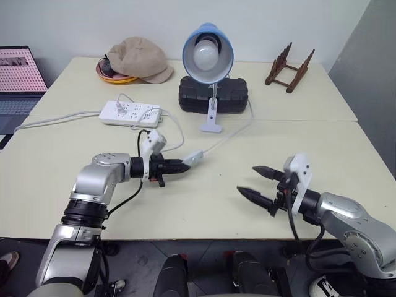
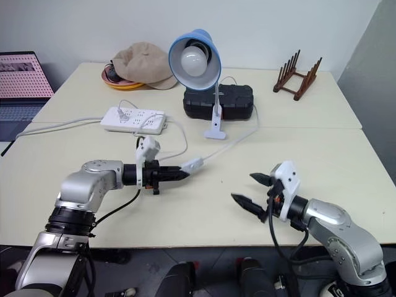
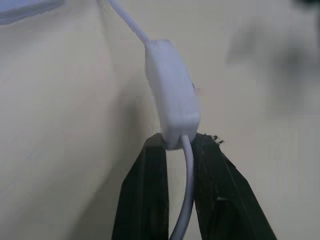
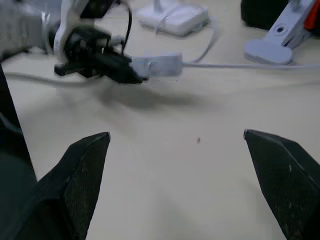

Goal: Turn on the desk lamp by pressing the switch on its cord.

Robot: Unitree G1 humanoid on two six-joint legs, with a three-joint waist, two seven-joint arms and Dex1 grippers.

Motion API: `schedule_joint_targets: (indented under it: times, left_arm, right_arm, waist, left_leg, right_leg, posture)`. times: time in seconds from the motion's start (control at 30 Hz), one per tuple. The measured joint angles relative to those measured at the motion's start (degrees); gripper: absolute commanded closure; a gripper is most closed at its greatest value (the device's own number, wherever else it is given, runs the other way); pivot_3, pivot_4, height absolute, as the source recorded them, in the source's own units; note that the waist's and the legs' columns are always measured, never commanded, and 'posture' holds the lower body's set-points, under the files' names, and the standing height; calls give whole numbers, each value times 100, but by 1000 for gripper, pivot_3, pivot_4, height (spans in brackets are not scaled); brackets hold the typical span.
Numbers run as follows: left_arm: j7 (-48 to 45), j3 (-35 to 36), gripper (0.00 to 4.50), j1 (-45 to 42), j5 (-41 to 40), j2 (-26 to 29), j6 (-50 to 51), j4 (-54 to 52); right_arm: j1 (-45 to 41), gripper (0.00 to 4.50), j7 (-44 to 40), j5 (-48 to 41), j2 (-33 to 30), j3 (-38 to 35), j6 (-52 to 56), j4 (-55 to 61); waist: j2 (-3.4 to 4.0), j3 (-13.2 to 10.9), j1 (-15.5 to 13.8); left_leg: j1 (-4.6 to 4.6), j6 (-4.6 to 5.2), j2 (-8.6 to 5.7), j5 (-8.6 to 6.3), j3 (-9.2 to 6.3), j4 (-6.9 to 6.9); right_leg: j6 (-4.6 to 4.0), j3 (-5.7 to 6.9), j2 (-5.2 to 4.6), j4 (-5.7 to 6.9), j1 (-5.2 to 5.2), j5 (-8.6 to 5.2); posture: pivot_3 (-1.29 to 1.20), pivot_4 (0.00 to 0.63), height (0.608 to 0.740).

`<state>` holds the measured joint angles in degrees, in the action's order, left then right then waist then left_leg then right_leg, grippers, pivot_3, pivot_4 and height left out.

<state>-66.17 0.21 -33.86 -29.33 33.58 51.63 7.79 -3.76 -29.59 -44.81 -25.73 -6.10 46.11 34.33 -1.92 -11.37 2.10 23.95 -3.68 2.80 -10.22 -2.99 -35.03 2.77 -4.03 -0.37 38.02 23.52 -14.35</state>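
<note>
Left claw (image 1: 184, 166) is shown pinched on the near end of the switch (image 1: 193, 157), which is held just above the bench (image 1: 204, 204), near its middle. Right claw (image 1: 257, 182) is held spread and empty, well apart from the switch. From the switch, the cord (image 1: 230, 138) is seen running toward the desk lamp (image 1: 207, 54), which is clipped upright before a black case (image 1: 234, 94), beside the power strip (image 1: 130, 113).
</note>
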Motion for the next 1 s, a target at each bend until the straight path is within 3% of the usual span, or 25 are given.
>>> schedule_joint_targets:
  times: [0.13,0.23,0.33,0.5,1.0]
  left_arm:
    - [668,932,4191,-280,-1385,-526,2019,-440]
    - [1195,1371,4191,-428,-1860,-934,2699,-558]
    - [1859,1895,4191,-522,-2295,-1496,3377,-642]
    - [2460,2288,4191,-506,-2825,-1814,3995,-961]
    - [3906,2525,4191,-267,-4407,-2007,4057,-1024]
  right_arm:
    - [-127,0,748,-1119,716,-287,571,-429]
    - [-372,0,1227,-1934,1101,-395,730,-705]
    - [-783,0,1879,-3508,1527,-539,762,-1097]
    - [-958,0,2505,-4840,1582,-487,632,-1240]
    - [-1327,0,2726,-5121,1386,-27,368,-1464]
  waist:
    - [0,0,9]
    - [0,0,30]
    - [0,0,65]
    - [1,0,84]
    - [1,0,91]
  left_leg:
    - [-2,0,-1,0,-4,-3]
    - [-4,0,-2,0,-4,-5]
    - [-6,1,-1,0,-6,-5]
    - [-3,1,-2,0,-6,0]
    - [-1,1,-3,0,-6,-2]
  right_leg:
    - [2,2,0,1,-3,1]
    - [14,1,0,4,-4,9]
    - [32,1,1,5,-6,20]
    - [32,1,1,-2,-5,19]
    - [32,1,1,-6,-5,19]
  posture:
    - [0,150,740]
    - [0,150,740]
    - [0,150,740]
    - [0,150,740]
    - [0,150,740]
